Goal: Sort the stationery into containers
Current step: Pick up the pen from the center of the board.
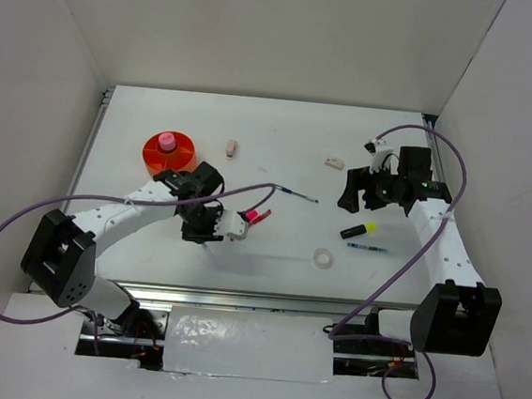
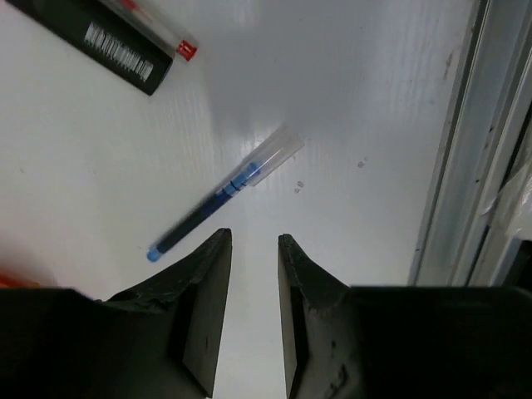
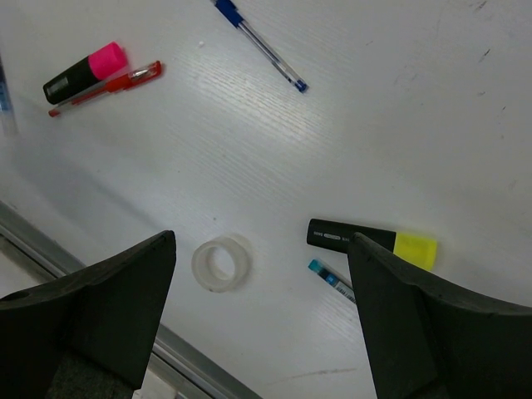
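Note:
The orange tub stands at the back left with a pink-capped glue stick in it. My left gripper hangs low near the table's front, jaws a narrow gap apart with nothing between them. A blue pen with a clear cap lies just ahead of its fingertips. Beside them lie a pink highlighter and a red pen. My right gripper is wide open above a tape ring, a yellow highlighter and a short blue pen.
A second blue pen lies mid-table. Two small erasers sit toward the back. The metal front rail runs close to my left gripper. Purple cables loop over the arms. White walls enclose the table.

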